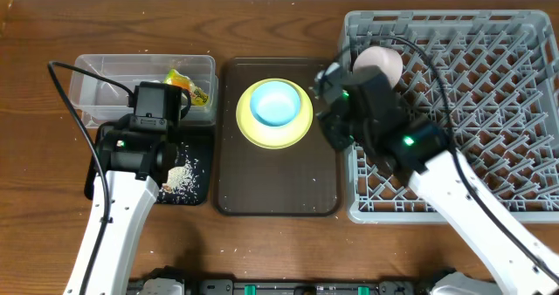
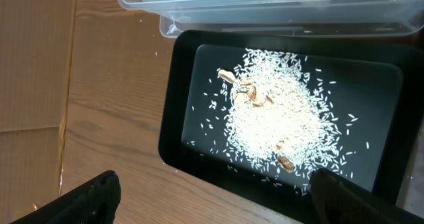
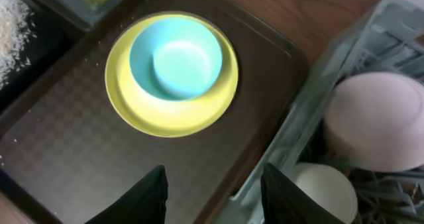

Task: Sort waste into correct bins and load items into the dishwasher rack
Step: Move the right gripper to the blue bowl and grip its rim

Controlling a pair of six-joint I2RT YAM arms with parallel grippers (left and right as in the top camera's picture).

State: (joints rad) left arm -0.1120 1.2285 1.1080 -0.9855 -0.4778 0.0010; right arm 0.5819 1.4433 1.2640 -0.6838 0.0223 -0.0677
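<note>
Fingers of the left gripper (image 2: 215, 187) are spread right out, one dark tip in each bottom corner of the wrist view, and nothing between them! Directly below sits the black tray (image 2: 179, 151). There's the rice (image 2: 278, 118), a loose white heap in the middle of it, with a few brownish scraps mixed in and stray grains scattered toward the rim. Just past the tray's far edge is the clear tub (image 2: 265, 5); whether the two touch I can't tell. From overhead, the snack wrapper (image 1: 188, 87) lies inside that tub, at its right end.

Over to the right gripper (image 3: 213, 181): fingers parted to a moderate gap and empty, with the bare brown serving tray (image 3: 66, 151) showing between them. It hangs over the serving tray's right side, close beside the rack. Beyond the tips, the yellow plate (image 3: 199, 114) lies flat on the serving tray, with the light blue bowl (image 3: 175, 58) upright on it, toward the plate's far side. Off to the right, the dishwasher rack (image 3: 397, 32) holds the white bowl (image 3: 377, 121), turned upside down. Just beside it, nearer the camera, is the small white cup (image 3: 324, 191); which way up, I can't say. Overhead, the white bowl sits in the rack's far left corner.
</note>
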